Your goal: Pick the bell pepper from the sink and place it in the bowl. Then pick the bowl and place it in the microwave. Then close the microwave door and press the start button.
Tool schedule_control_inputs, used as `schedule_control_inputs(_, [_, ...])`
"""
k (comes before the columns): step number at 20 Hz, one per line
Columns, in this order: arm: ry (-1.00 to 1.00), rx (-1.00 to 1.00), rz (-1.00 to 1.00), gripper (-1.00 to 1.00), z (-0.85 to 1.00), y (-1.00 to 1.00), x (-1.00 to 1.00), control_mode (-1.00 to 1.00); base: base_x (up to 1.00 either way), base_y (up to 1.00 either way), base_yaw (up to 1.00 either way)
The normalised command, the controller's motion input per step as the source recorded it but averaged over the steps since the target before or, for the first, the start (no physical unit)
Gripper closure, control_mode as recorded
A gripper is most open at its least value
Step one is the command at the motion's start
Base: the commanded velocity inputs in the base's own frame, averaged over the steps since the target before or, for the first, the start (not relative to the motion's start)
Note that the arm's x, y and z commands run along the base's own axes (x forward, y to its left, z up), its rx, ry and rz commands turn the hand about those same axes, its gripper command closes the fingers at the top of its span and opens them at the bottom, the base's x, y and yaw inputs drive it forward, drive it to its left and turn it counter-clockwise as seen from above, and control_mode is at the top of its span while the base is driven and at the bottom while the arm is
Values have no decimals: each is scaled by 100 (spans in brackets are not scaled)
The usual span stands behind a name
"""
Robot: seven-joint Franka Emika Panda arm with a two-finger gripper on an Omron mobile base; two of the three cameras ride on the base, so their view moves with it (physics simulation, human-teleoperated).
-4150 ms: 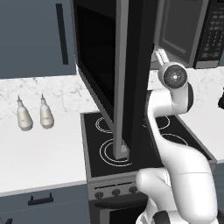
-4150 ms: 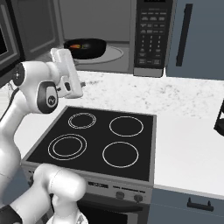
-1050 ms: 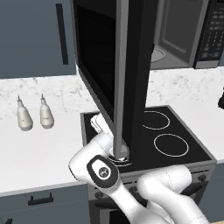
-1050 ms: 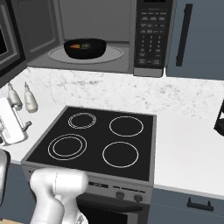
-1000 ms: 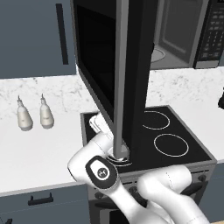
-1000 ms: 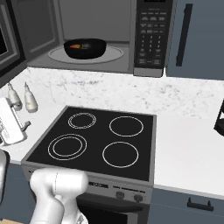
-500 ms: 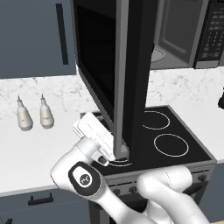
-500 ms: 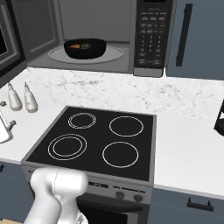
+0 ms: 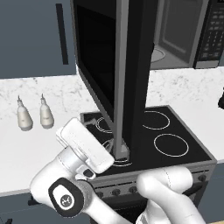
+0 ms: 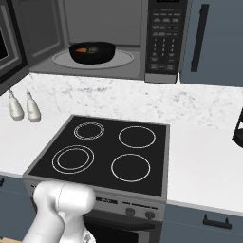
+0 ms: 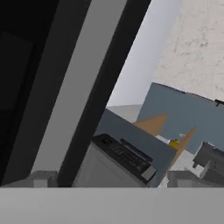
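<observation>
Two small pale bottles stand side by side at the left end of the worktop, just beside the left edge of the black stove top with its four ring burners. Above the worktop's back edge the microwave stands with its cavity exposed; the bowl sits on the round plate inside, towards the left of the cavity, and a small orange-red shape in the bowl looks like the bell pepper, though it is too small to be sure. The button panel runs down the microwave's right side.

In the left base view the microwave door is swung wide open and seen nearly edge-on, reaching out over the stove's front left burner. The arm bends low in front of the stove's front left corner, and the hand points up at the door's lower grey edge, very close to it; whether it touches cannot be told. In the hand view the two finger tips stand far apart at the bottom corners with nothing between them, so the hand is spread wide and holds nothing. That view looks along the door's grey edge strip.
</observation>
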Motion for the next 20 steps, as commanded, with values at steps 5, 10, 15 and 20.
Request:
schedule_control_inputs(5, [-35, 0, 0, -100, 59, 1, -76, -100, 0, 0, 0])
schedule_control_inputs(10, [-27, 2, -2, -100, 58, 0, -64, -100, 0, 0, 0])
schedule_control_inputs(15, [-15, 11, -3, -100, 39, -10, -52, -100, 0, 0, 0])
schedule_control_inputs(20, [-5, 21, 0, -100, 26, -25, -28, -100, 0, 0, 0])
